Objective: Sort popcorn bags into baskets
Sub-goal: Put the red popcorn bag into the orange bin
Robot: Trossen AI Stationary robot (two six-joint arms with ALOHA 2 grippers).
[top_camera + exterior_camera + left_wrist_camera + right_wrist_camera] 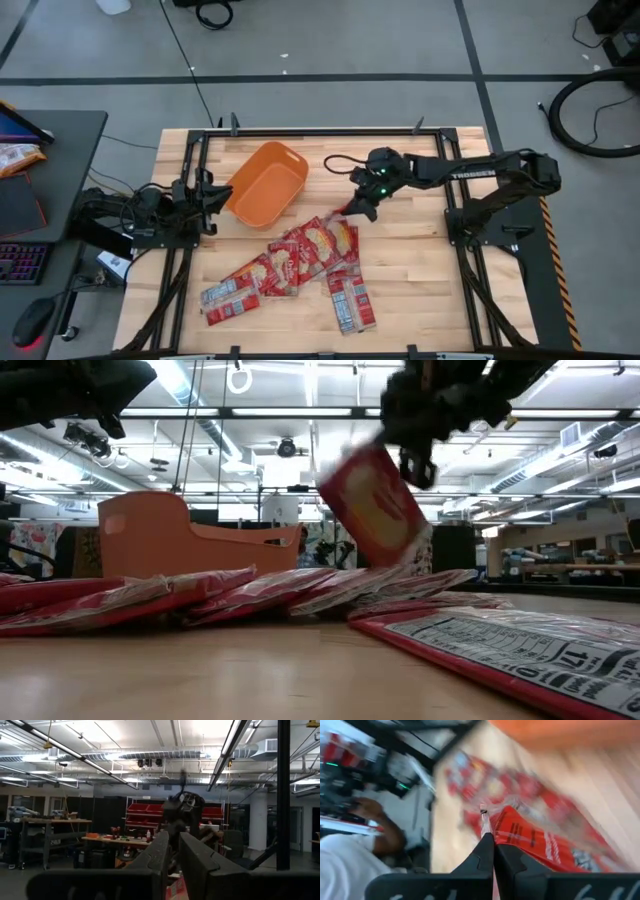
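Observation:
The orange basket stands on the table's far left part. Several red popcorn bags lie overlapping in a loose pile near the table's middle. My right gripper hovers over the pile's far end, right of the basket, shut on one red bag. My left gripper waits at the basket's left side, its fingers together and level above the table. My right gripper pinches the red bag by its upper edge between the two fingers, coming from above and slanting toward the table's left. The bag hangs tilted below the fingers. Its lower end is down by the pile; whether it touches, I cannot tell.
One bag lies printed back up at the near right of the pile. A black frame runs round the table. A person's hand and white sleeve show beyond the table's near edge. Bare wood lies right of the pile.

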